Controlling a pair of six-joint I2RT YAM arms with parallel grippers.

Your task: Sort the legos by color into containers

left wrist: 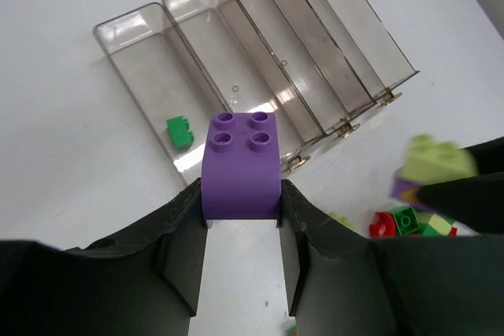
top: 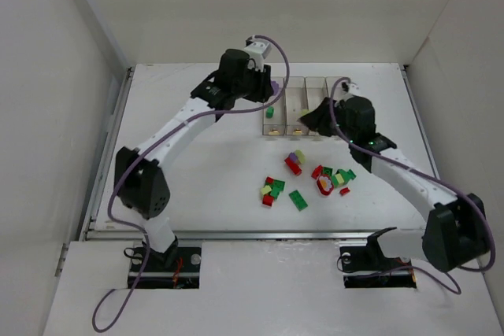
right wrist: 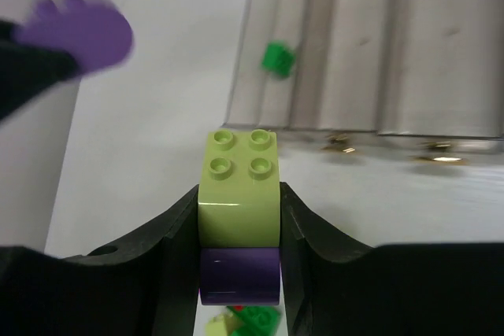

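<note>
My left gripper (left wrist: 240, 194) is shut on a purple brick (left wrist: 240, 164) and holds it above the far end of the leftmost of the four clear bins (left wrist: 260, 60). In the top view it (top: 272, 88) hovers over the leftmost bin (top: 264, 116). One green brick (left wrist: 180, 131) lies in that bin. My right gripper (right wrist: 239, 198) is shut on a pale yellow-green brick (right wrist: 239, 186) stacked on a purple brick (right wrist: 240, 273). It (top: 313, 120) hangs at the bins' near ends. Loose legos (top: 315, 179) in red, green, purple and yellow-green lie on the table in front of the bins.
The white table has walls at left, back and right. The bins carry small yellowish marks (top: 298, 129) at their near ends. The left arm's links (top: 169, 135) and the right arm's links (top: 402, 175) flank the pile of bricks.
</note>
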